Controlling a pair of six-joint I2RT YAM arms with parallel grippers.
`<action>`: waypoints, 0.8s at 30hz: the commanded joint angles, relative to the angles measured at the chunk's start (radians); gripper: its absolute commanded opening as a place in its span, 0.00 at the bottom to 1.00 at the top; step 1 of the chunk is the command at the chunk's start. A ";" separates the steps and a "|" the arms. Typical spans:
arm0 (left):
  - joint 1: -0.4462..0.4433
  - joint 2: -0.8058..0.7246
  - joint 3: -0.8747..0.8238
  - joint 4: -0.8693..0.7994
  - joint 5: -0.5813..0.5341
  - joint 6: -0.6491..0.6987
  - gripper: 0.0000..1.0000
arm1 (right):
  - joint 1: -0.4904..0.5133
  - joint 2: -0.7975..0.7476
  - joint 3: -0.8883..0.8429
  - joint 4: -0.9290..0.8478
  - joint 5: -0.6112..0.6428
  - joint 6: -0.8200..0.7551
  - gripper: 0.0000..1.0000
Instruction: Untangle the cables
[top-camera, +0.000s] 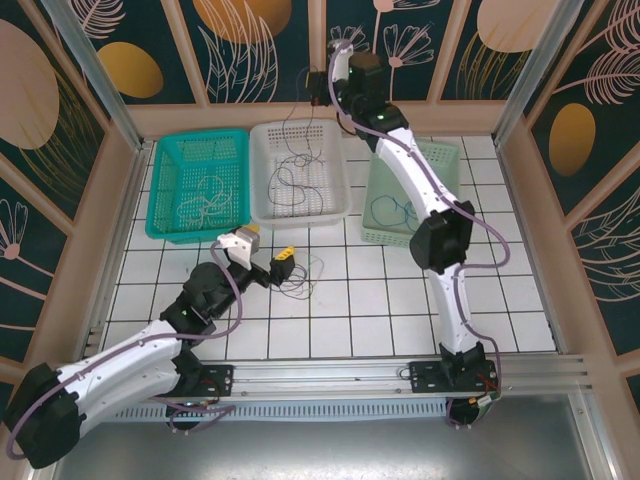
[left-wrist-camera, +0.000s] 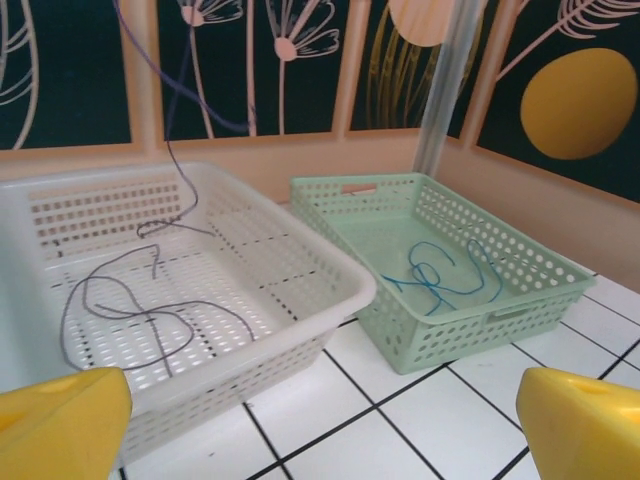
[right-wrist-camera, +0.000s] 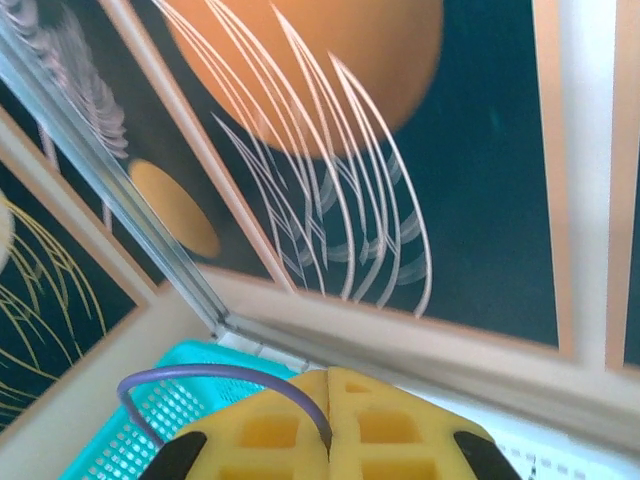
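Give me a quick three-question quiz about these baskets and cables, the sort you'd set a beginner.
1. True or false: the left gripper is open.
2. What lies in the pale green basket? A) a blue cable B) a red ball C) a yellow sponge
3. Fill in: the dark cable pinched in the shut right gripper hangs down into the ____ basket.

Key: 1 true. 2 A. 3 white, meaning the white basket in the middle.
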 joint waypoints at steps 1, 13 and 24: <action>0.003 -0.055 -0.021 -0.055 -0.074 -0.023 0.99 | -0.002 0.047 0.021 -0.037 -0.083 0.070 0.00; 0.003 0.012 0.014 -0.163 -0.099 -0.101 0.99 | -0.006 0.138 0.020 -0.239 0.006 -0.043 0.92; 0.004 0.259 0.094 -0.188 -0.046 -0.197 0.93 | 0.037 -0.242 -0.431 -0.134 0.015 -0.097 0.88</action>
